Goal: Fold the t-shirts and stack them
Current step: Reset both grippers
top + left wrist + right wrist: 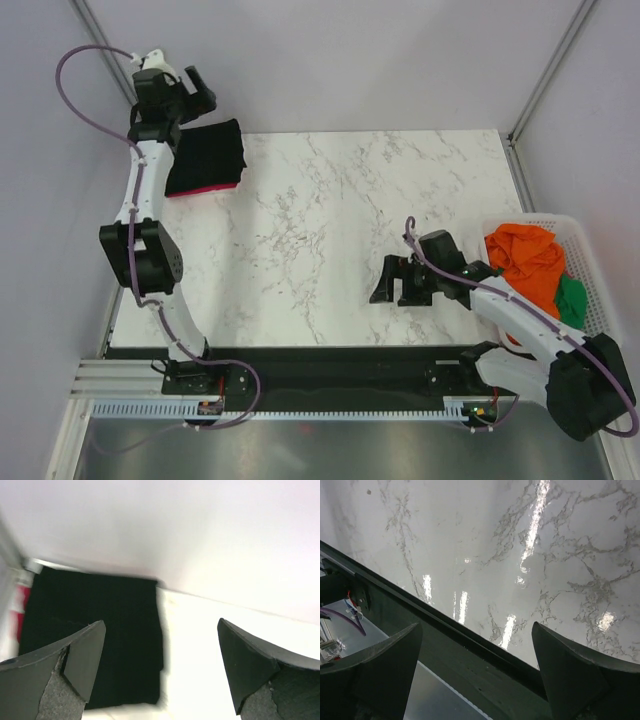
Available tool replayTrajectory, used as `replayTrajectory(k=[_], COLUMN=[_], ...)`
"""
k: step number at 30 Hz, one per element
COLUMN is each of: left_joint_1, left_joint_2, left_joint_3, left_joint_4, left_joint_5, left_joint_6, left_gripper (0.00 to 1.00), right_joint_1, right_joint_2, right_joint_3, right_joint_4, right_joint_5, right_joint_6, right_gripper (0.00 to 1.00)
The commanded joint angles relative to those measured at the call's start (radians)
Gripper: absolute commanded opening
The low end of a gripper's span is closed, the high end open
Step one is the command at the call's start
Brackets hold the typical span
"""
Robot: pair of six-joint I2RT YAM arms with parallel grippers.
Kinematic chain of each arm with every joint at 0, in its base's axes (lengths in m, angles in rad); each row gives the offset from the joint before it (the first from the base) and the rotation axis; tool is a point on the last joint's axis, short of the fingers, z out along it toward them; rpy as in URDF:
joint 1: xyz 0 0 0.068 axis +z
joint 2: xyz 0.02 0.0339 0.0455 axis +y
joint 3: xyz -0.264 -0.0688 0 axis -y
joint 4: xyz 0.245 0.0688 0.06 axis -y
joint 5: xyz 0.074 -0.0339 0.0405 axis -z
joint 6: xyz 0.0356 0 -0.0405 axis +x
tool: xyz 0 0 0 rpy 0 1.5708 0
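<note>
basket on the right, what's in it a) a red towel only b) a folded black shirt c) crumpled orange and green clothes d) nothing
c: a crumpled orange cloth and a green cloth lie in the white basket; the folded black shirt lies far left.

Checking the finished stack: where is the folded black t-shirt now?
In the top external view the black t-shirt lies folded at the far left corner of the table, on a red garment, near the open left gripper.
</note>
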Motion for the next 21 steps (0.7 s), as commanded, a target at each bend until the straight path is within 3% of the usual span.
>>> replayTrajectory(k=[1, 6, 13, 16, 21], left_joint_1=[-0.078, -0.187, -0.247, -0.247, -0.247], left_joint_2=[-0.269, -0.609, -0.991, -1.117, -1.366], left_joint_3=[-0.204, -0.574, -0.996, -1.146, -1.329], left_joint_4=[0.004, -0.031, -0.148, -0.188, -0.227], left_joint_5=[0.099, 0.201, 0.326, 0.309, 0.162], left_joint_6=[-0.095, -0.132, -0.115, -0.077, -0.072], left_gripper=[1.0, 1.0, 1.0, 1.0, 1.0], right_joint_1=[0.017, 0.028, 0.033, 0.034, 0.034], right_joint_2=[-0.078, -0.167, -0.228, -0.271, -0.316], right_joint_3=[0.073, 0.098, 0.095, 0.079, 0.029], right_joint_4=[-0.075, -0.146, -0.127, -0.097, -0.034], right_joint_5=[0.055, 0.058, 0.056, 0.052, 0.058], right_joint_6=[0.015, 0.007, 0.064, 0.097, 0.147], right_gripper=[0.98, 0.98, 0.98, 0.98, 0.98])
